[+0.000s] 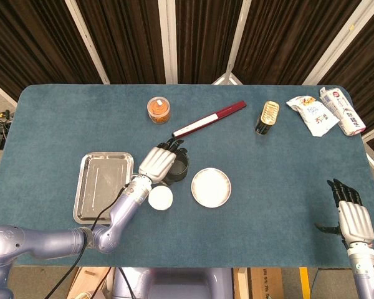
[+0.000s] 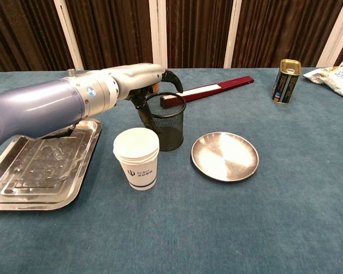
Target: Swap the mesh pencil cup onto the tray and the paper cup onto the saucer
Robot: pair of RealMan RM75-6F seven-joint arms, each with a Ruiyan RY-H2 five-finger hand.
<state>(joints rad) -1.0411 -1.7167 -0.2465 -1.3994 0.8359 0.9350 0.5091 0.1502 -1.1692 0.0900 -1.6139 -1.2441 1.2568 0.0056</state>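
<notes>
A: Now, our left hand sits at the black mesh pencil cup, fingers draped over its rim on the far side. We judge it not yet a grasp, and the chest view doesn't show every finger touching.

B: Agreed, not yet holding the cup. It stands upright on the blue cloth, between the rectangular steel tray and the round steel saucer. Neither target carries anything yet.

A: Risks: the white paper cup stands just beside the mesh cup, on the tray side. If we sweep the mesh cup straight toward the tray, we may knock the paper cup over.

B: Also there is no grip on the rim yet. A tilt on lifting could let the mesh slip.

A: Our right hand rests near the table's near right edge, fingers spread, holding nothing, well apart from everything.

B: Hidden: from the head view the hand covers much of the mesh cup, and the chest view doesn't show the right hand at all. Fingers inside the rim, we can't tell.
</notes>
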